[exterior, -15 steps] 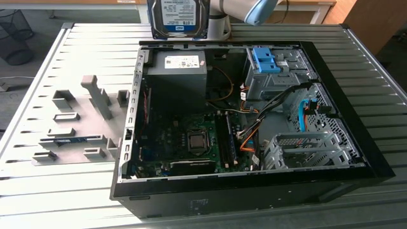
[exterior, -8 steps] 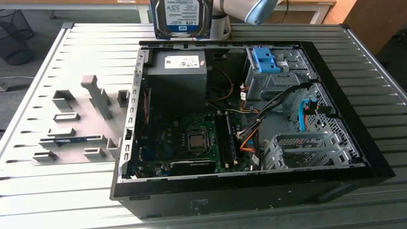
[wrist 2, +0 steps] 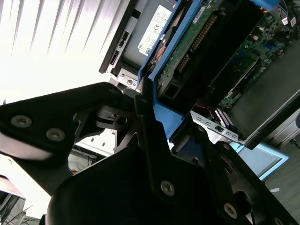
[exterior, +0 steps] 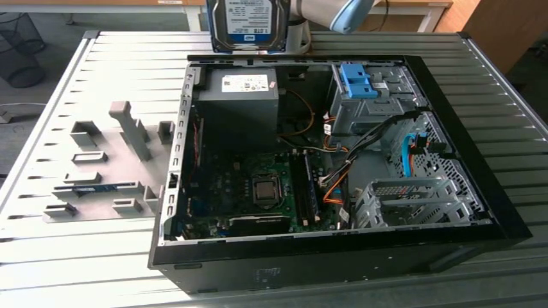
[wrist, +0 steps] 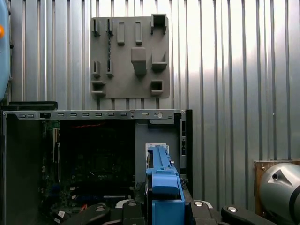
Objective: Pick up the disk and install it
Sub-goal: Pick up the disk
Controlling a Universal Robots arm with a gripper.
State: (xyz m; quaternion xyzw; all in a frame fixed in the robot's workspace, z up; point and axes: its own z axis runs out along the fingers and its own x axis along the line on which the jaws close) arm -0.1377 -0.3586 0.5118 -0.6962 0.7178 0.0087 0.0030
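Hanging above the open computer case (exterior: 342,263), over the rim (exterior: 296,59) beside the power supply (exterior: 235,109), the disk (exterior: 246,24) is pinched by its blue caddy in the gripper (wrist: 164,210). Should the hold slip or the disk be tilted, the rim or the loose cables (exterior: 335,183) may be struck.

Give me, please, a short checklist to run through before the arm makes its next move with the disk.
1. Grip on the disk: ok; the gripper clamps its blue caddy.
2. Case open: ok; the side panel is off.
3. Disk over the drive cage: not ok; it hangs upright to the exterior view's left of the cage.
4. Cage slot free: cannot tell; a blue bracket sits on top.
5. Cables away from the cage: not ok; a black bundle runs along its edge.
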